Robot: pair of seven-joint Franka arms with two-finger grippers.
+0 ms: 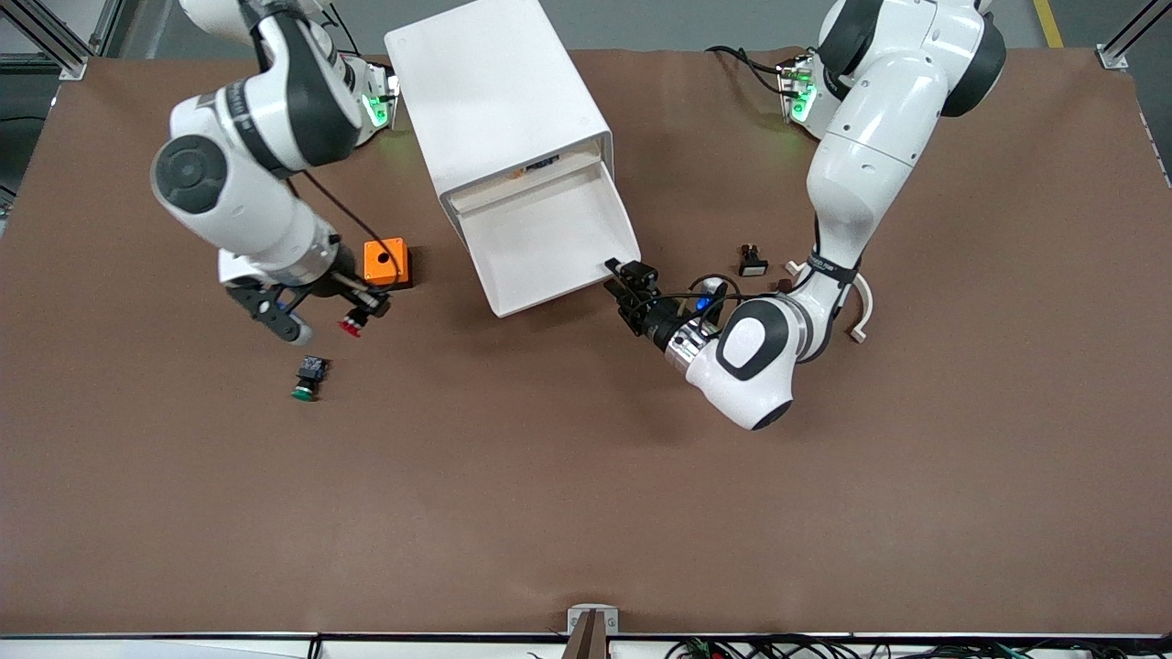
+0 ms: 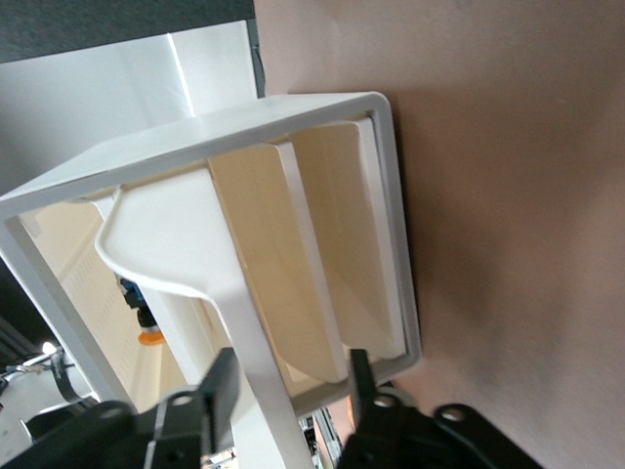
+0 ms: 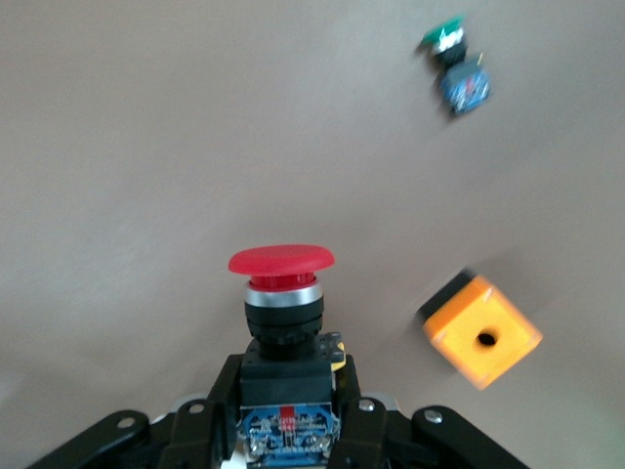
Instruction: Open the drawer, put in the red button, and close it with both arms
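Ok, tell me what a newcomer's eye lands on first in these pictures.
First, the white cabinet mid-table, its drawer pulled out toward the front camera, with the left gripper at the drawer's front corner, fingers either side of its edge. Next, the right gripper shut on the red button, up over the table beside the orange box, with the green-capped button lying nearer the camera.

I can read no words, numbers or brand names on anything here. My left arm wears a black band with small white print, but I cannot make out its letters.
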